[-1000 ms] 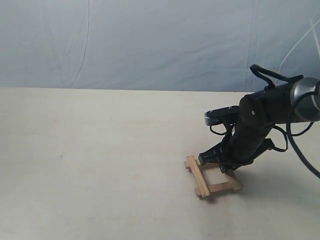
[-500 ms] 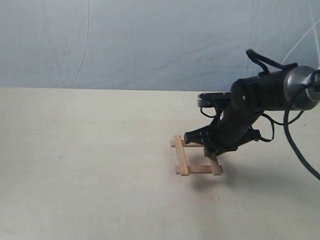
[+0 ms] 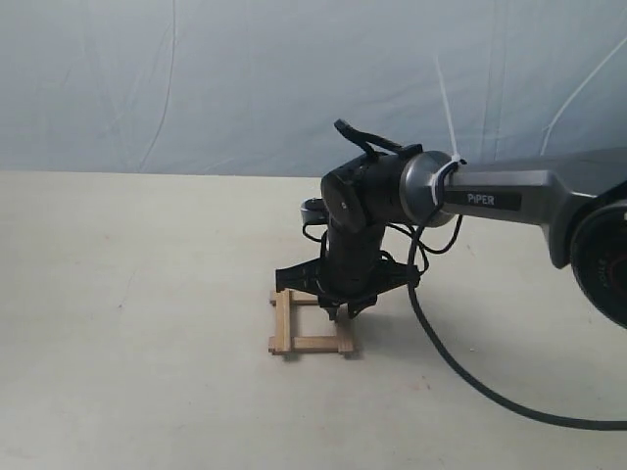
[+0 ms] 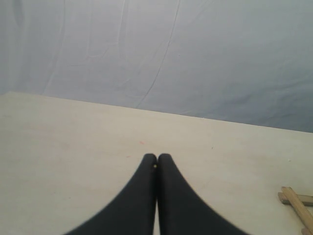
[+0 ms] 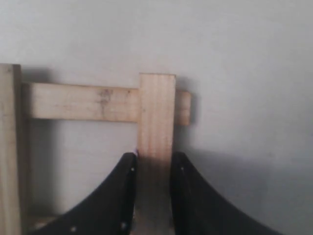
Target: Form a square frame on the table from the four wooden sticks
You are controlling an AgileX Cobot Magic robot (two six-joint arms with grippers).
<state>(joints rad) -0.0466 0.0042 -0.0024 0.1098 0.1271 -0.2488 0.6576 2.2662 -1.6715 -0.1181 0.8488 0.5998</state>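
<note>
The four wooden sticks lie as a small square frame (image 3: 311,323) with overlapping corners on the pale table (image 3: 137,294). My right gripper (image 3: 339,311) reaches down onto the frame's right side. In the right wrist view it (image 5: 154,159) is shut on one stick (image 5: 157,117), a finger pressed against each long edge. That stick lies over a cross stick (image 5: 83,102), and a third stick (image 5: 10,147) runs along the picture's edge. My left gripper (image 4: 157,159) is shut and empty above bare table, with one corner of the frame (image 4: 296,201) off to its side. The exterior view does not show the left gripper.
A blue-grey cloth backdrop (image 3: 245,78) hangs behind the table's far edge. The right arm's black cable (image 3: 460,377) trails over the table to the right of the frame. The right arm's grey link (image 3: 509,201) stretches in from the right.
The right arm has swept left across the table, gripping one stick. The whole frame slid with it from the right side to the middle and turned to sit squarer.
</note>
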